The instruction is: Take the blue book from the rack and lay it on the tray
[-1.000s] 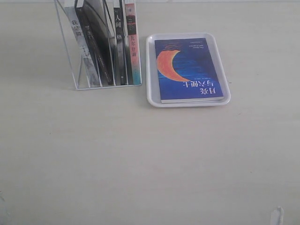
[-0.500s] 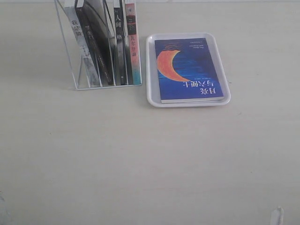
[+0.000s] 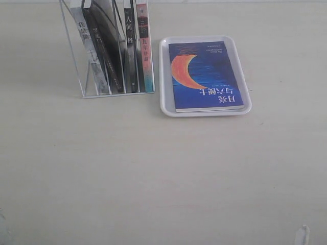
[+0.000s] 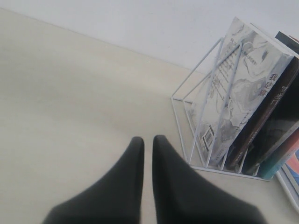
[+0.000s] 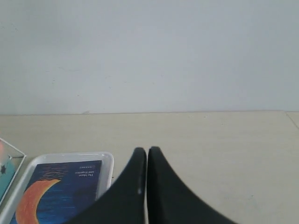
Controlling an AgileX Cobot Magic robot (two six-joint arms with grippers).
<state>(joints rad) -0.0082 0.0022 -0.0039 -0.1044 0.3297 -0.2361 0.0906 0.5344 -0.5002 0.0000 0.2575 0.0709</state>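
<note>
The blue book point(image 3: 207, 76), with its orange crescent moon face up, lies flat inside the white tray point(image 3: 163, 76). To the tray's left stands the white wire rack point(image 3: 82, 76). In the right wrist view the book point(image 5: 56, 196) and tray point(image 5: 106, 163) lie just beside my right gripper point(image 5: 146, 150), which is shut with nothing in it. The left wrist view has my left gripper point(image 4: 148, 140) hovering over bare table beside the rack point(image 4: 187, 100), its fingers together and holding nothing. Neither gripper touches the book.
Several books remain upright in the rack: a pale marbled one point(image 4: 247, 84), black-spined ones point(image 3: 102, 51) and a pale one with a pink-teal spine point(image 3: 145, 51). A wall rises behind the table's far edge point(image 5: 187, 112).
</note>
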